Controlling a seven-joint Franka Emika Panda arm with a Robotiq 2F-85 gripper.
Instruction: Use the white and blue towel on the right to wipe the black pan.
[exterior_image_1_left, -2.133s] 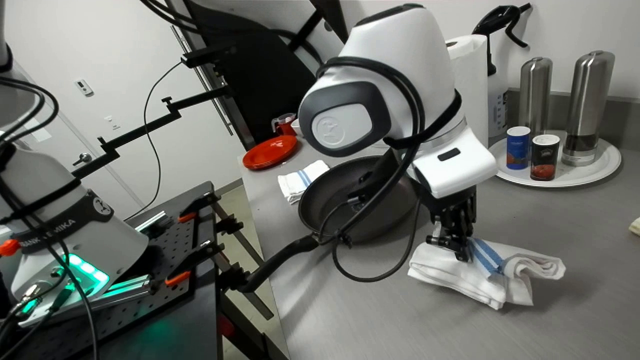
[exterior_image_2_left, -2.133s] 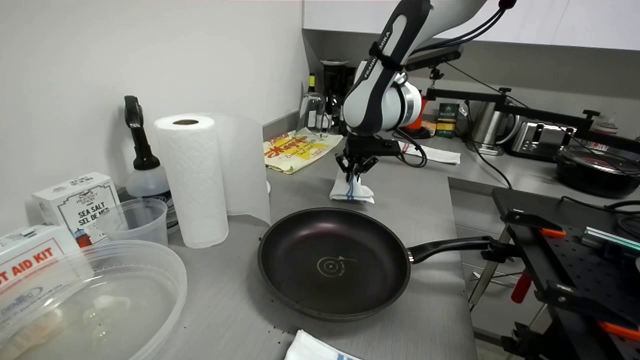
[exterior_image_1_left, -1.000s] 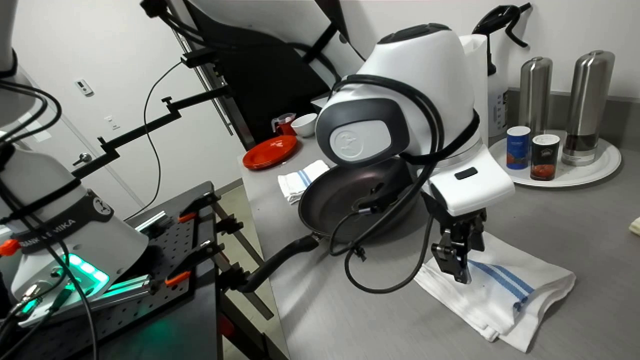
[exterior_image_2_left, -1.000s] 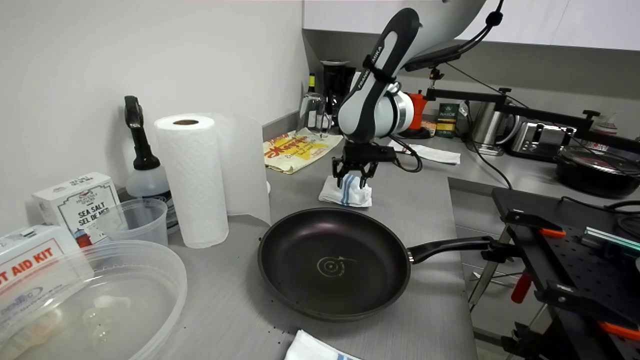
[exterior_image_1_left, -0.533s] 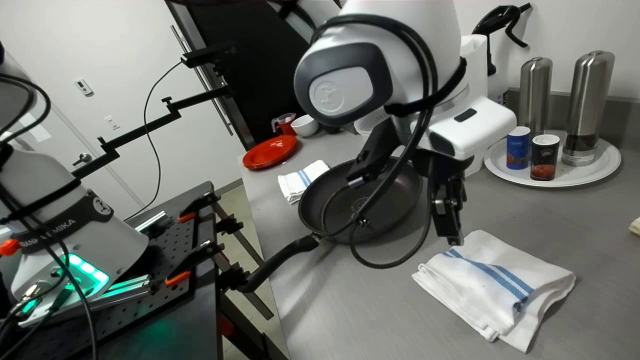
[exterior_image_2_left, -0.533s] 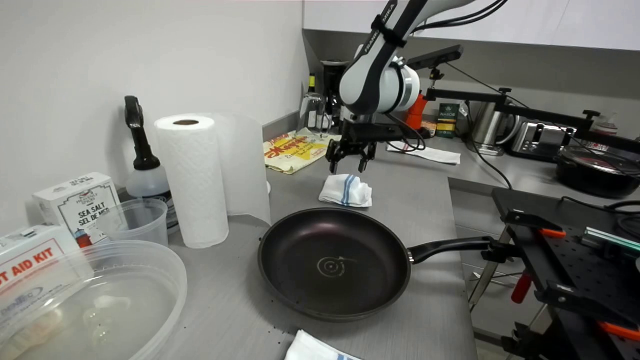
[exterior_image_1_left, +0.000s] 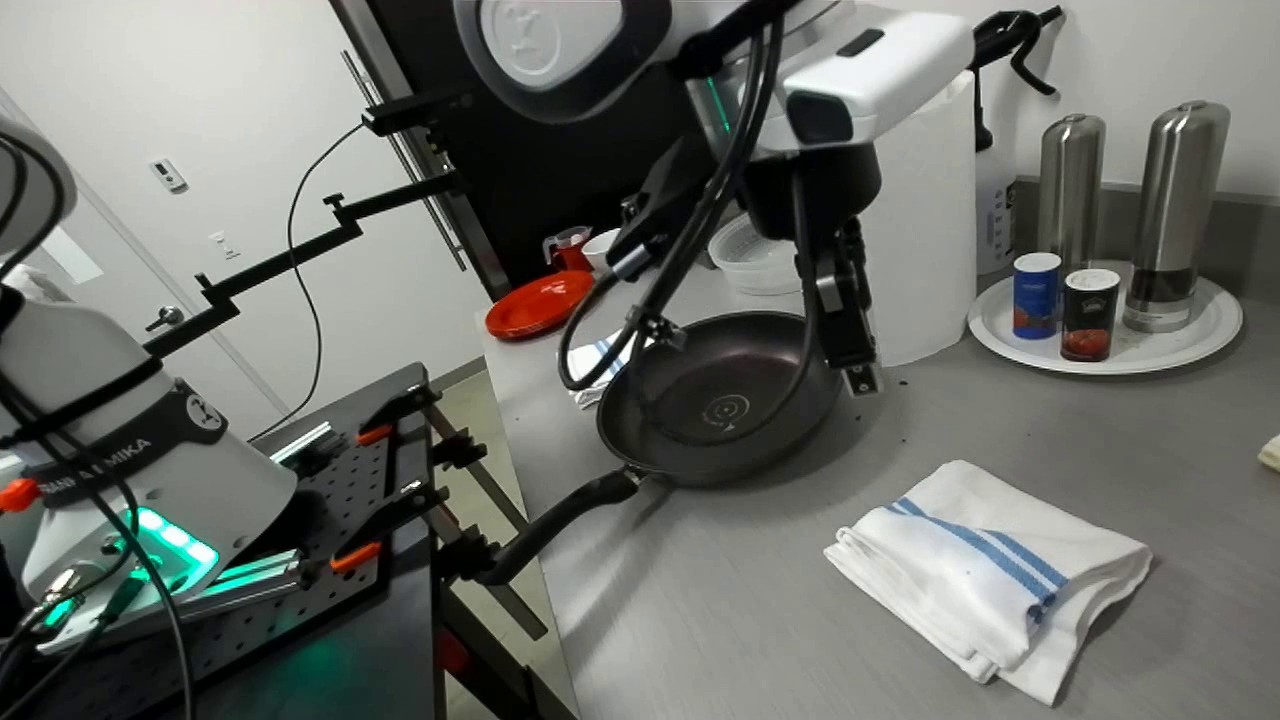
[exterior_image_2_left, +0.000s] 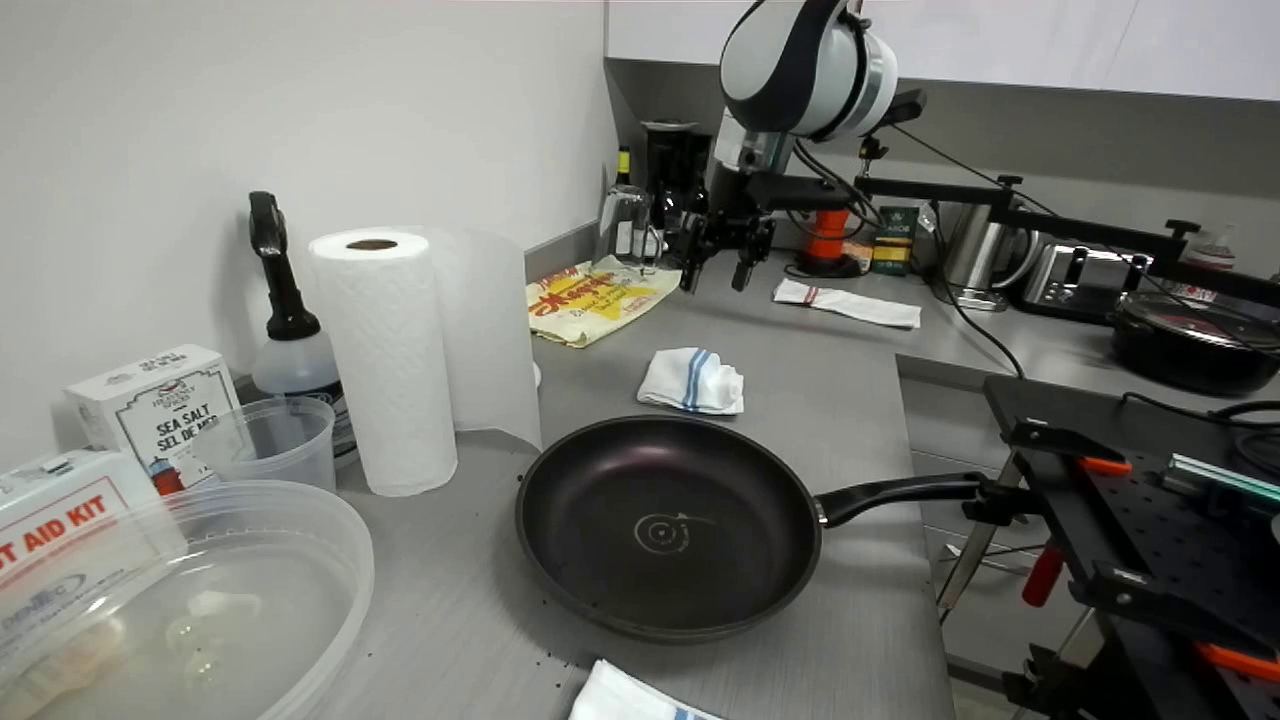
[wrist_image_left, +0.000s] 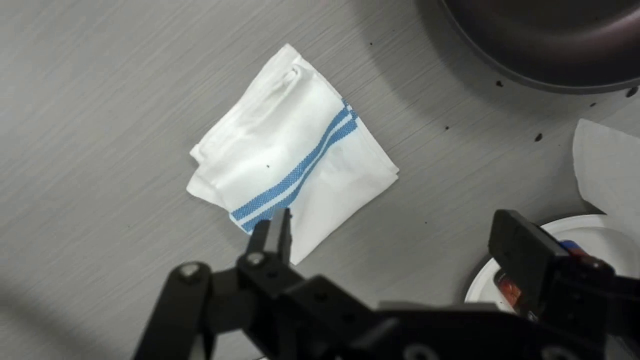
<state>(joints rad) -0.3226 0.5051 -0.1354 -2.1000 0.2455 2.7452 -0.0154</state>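
White and blue towel (exterior_image_1_left: 985, 570) on the worktop (exterior_image_1_left: 720, 620): folded, lying loose, stripes uppermost, near the black pan (exterior_image_2_left: 665, 590) yet apart from it. Fingers (wrist_image_left: 522, 250) released, spread well apart, pointing down; they hang above the worktop, clear of both towel and pan. Pan sits level, inside facing up, a pale round mark (exterior_image_2_left: 662, 533) at its centre; its handle (exterior_image_2_left: 900, 492) reaches out past the worktop's edge. Small dark specks (wrist_image_left: 538, 137) dot the worktop near the pan. Across the pan from the towel I see a second cloth (exterior_image_2_left: 620, 700), folded, also blue-striped, lying just beside the pan. Paper towel roll (exterior_image_2_left: 385, 370) stands upright near the pan, a loose sheet (exterior_image_2_left: 490, 340) trailing from it. White plate (exterior_image_1_left: 1215, 320) carries two steel mills (exterior_image_1_left: 1070, 190) and two small canisters (exterior_image_1_left: 1036, 300), all upright.
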